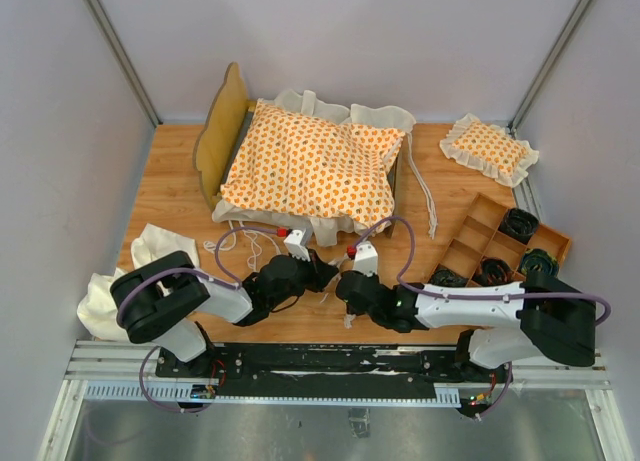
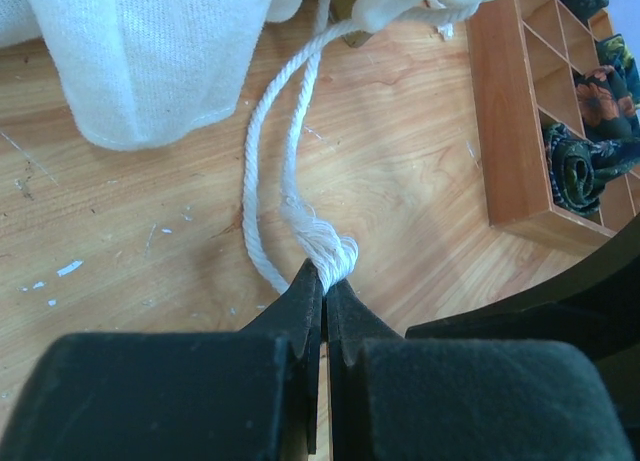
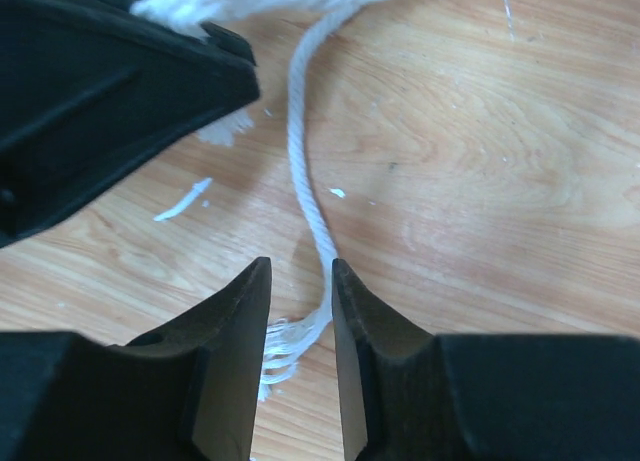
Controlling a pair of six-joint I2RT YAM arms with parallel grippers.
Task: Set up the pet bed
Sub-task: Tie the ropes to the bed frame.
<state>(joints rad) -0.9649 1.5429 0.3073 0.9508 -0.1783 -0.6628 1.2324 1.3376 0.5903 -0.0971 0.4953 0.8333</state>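
Nearest me, my right pincer (image 3: 300, 291) stands apart, astride the frayed tip of a loose strand (image 3: 308, 181) lying flat on the bench (image 3: 500, 181). The strand runs straight away from the jaws, so I judge a plain squeeze would take it. Just to its left, the left pincer (image 2: 325, 281) is clamped on the knotted end of the tie string (image 2: 262, 131). Both strands lead back to the cushion (image 1: 310, 166), which lies on the bed frame (image 1: 222, 131) mid-bench. The compartment tray (image 1: 470, 243) crowds the right side; bare wood lies between the arms and the bed.
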